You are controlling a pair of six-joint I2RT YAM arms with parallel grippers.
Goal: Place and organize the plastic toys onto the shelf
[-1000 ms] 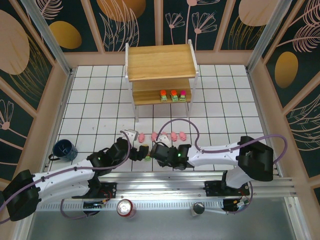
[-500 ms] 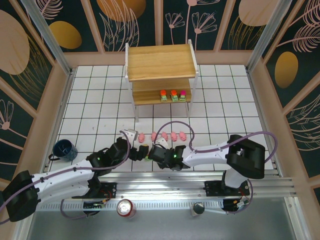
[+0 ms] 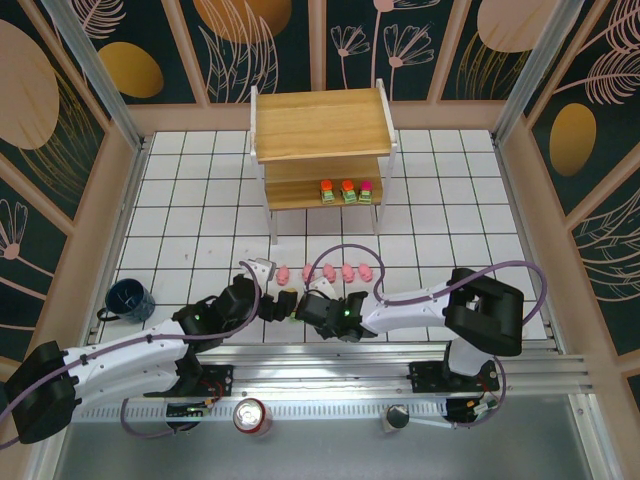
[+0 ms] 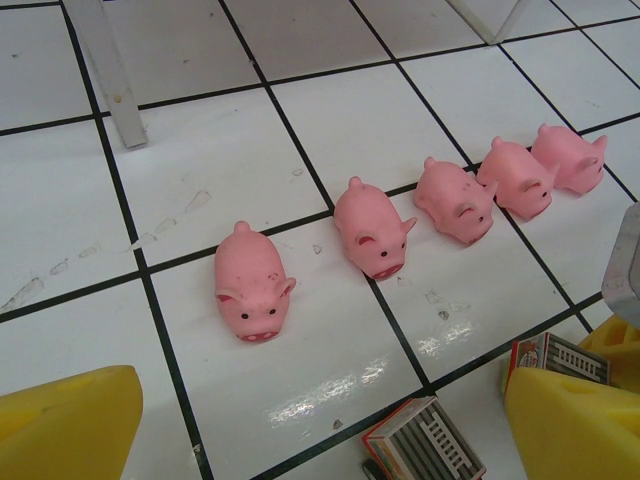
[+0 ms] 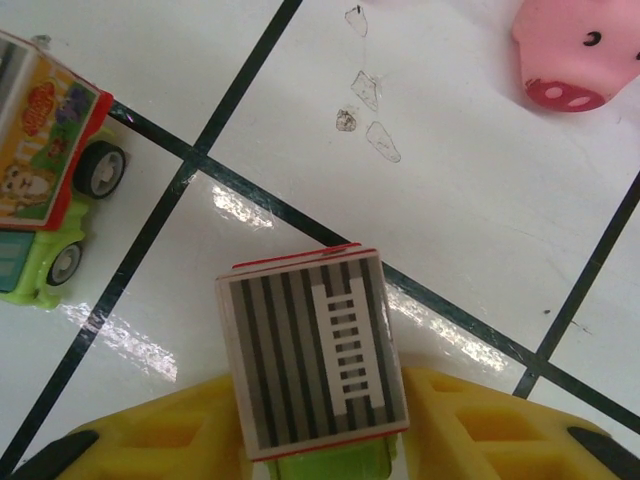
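**Top view:** white-tiled desk (image 3: 450, 200) w/ black grid lines, boxed in by pale wood frames and dark panels w/ leaf and flower prints. Two-tier light-wood shelf (image 3: 320, 125) on thin white legs stands far centre, long axis left-right along the far wall. Three green-based blocky toys (image 3: 347, 190) sit in a row on its lower board, tops orange, orange, magenta. Five pink plastic pigs (image 3: 328, 271) lie in a left-right line on the desk, between shelf and arms. Dark blue mug (image 3: 130, 298) is near the left wall. Red soda can (image 3: 252, 416) is on the metal strip at the front. Left gripper (image 3: 272, 305) and right gripper (image 3: 298, 304) meet nose to nose just on the near side of the pig line.

**Left wrist:** the pigs (image 4: 372, 228) run diagonally, lower-left to upper-right. Each body's long axis lies across the line, snouts toward the camera. Left gripper (image 4: 320, 410) has its jaws spread wide, yellow fingers (image 4: 65, 420) at the bottom corners. Two striped-roof toys (image 4: 420, 440) are at the bottom edge, near the right-hand finger. White shelf leg (image 4: 110, 80) is upper-left.

**Right wrist:** right gripper (image 5: 315, 405) has its jaws closing around a grey-striped blocky toy (image 5: 312, 350), w/ a small gap visible at one side. The toy is upright on the tile over a grid line, its ladder print running away from the jaws. Green-based cartoon-print toy (image 5: 45, 210) sits apart at left. One pig snout (image 5: 565, 50) shows top-right.
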